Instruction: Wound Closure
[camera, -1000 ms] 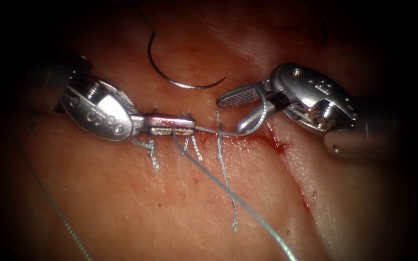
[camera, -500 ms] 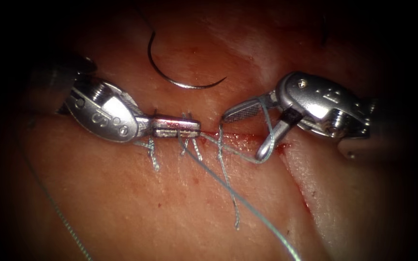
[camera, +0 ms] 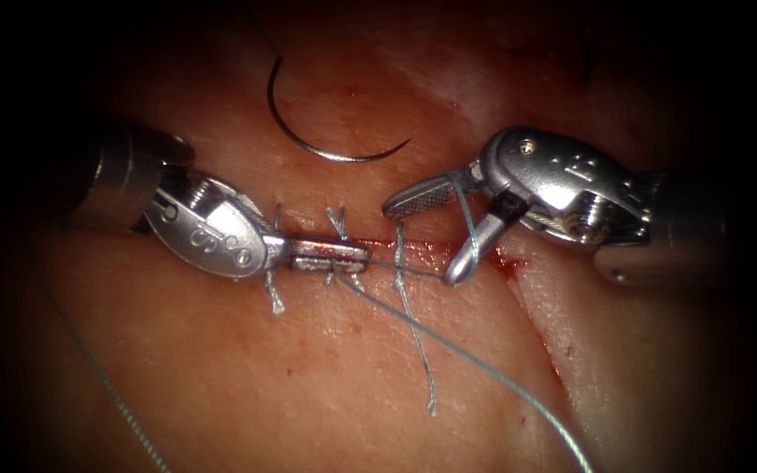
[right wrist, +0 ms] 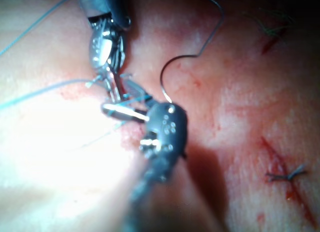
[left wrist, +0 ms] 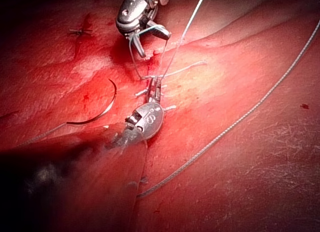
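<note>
Tissue [camera: 326,368] is pale pink and glossy in the endoscope view, with the cut [camera: 435,248] running as a thin red line between my two tools and some red fluid [camera: 508,263] just below my right tool's lower jaw. My left tool [camera: 330,255] has its jaws clamped together on the thread [camera: 449,350] right over the cut. My right tool [camera: 431,229] has its jaws spread wide, holding nothing, though a strand of thread drapes across both of them. The needle [camera: 326,149] lies loose on the tissue above and between both tools, not in either jaw and as far as I can see not stuck in the tissue. I count one needle, two tools, and two finished stitches [camera: 273,293] by the left tool's jaws with short cut ends poking out.

Left wrist view: my left tool [left wrist: 154,86] grips the thread [left wrist: 230,127] at the cut, the right tool [left wrist: 150,39] sits past it with jaws apart, and the needle [left wrist: 97,114] lies off to the side. A long run of thread trails away across the tissue [left wrist: 240,182], which the endoscope crops.

Right wrist view: the right tool [right wrist: 122,110] sits close up against the left tool [right wrist: 114,89], the needle [right wrist: 172,66] just beyond them. Two more stitched cuts sit well apart from both tools.
</note>
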### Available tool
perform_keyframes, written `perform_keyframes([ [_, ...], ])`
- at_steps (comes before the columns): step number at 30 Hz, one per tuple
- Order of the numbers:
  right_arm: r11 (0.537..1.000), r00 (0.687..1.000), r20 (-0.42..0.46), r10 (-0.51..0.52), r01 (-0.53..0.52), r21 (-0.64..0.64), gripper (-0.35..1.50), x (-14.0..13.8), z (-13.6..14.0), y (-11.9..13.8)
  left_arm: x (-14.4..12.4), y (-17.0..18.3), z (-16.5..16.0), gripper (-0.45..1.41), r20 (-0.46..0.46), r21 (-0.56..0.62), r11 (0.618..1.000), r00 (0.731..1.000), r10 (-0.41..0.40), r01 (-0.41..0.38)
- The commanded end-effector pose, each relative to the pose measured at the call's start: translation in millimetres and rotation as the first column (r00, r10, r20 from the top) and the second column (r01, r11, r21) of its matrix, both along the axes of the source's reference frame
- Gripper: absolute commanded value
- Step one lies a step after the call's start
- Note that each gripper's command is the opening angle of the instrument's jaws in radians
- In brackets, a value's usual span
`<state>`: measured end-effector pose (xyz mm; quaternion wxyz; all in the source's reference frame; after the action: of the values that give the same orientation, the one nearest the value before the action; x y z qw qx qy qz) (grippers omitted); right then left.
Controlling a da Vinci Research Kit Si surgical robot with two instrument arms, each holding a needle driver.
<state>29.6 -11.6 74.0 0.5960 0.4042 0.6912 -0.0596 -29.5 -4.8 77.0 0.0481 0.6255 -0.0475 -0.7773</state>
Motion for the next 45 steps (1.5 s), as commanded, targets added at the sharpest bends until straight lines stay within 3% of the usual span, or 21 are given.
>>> perform_keyframes([
  [1,1.0,1.0,-0.006,0.008,-0.008,0.003,0.66,0.8,0.4,-0.2,-0.8,-0.1,0.7,-0.45,0.002,-0.002,1.0,1.0,0.007,-0.007],
  [7,1.0,1.0,-0.013,0.003,-0.003,0.006,0.58,0.8,-0.2,-1.2,-1.5,0.4,0.8,-0.45,0.005,0.0,1.0,1.0,0.011,-0.011],
  [14,0.994,0.995,-0.01,-0.099,0.098,-0.039,0.56,0.7,-0.2,-3.2,-1.7,1.2,0.6,-0.45,0.008,0.006,1.0,1.0,0.014,-0.014],
  [20,0.97,0.975,0.014,-0.22,0.22,-0.106,0.56,1.4,0.0,-6.1,-1.9,1.3,0.6,-0.45,-0.003,0.008,1.0,1.0,0.019,-0.019],
  [30,0.895,0.923,0.079,-0.376,0.384,-0.226,0.56,3.0,3.0,-10.3,-2.0,1.2,-0.5,-0.45,-0.003,0.016,1.0,1.0,0.022,-0.022],
  [33,0.87,0.905,0.111,-0.41,0.425,-0.252,0.56,3.1,3.6,-11.0,-2.0,1.2,-0.7,-0.45,-0.002,0.017,1.0,1.0,0.022,-0.022],
  [39,0.864,0.901,0.125,-0.415,0.433,-0.258,0.56,3.0,4.0,-11.1,-1.9,0.9,-1.0,-0.45,-0.001,0.018,1.0,1.0,0.023,-0.023],
  [42,0.853,0.896,0.15,-0.419,0.445,-0.274,0.48,2.9,4.4,-11.2,-1.8,0.7,-1.2,-0.45,-0.001,0.018,1.0,1.0,0.024,-0.024],
  [44,0.833,0.884,0.187,-0.428,0.466,-0.296,0.24,2.9,5.0,-11.3,-1.7,0.6,-1.4,-0.45,0.0,0.019,1.0,1.0,0.025,-0.025],
  [45,0.824,0.877,0.195,-0.44,0.481,-0.301,0.04,2.9,5.2,-11.3,-1.6,0.6,-1.5,-0.45,0.001,0.02,0.999,1.0,0.025,-0.025],
])
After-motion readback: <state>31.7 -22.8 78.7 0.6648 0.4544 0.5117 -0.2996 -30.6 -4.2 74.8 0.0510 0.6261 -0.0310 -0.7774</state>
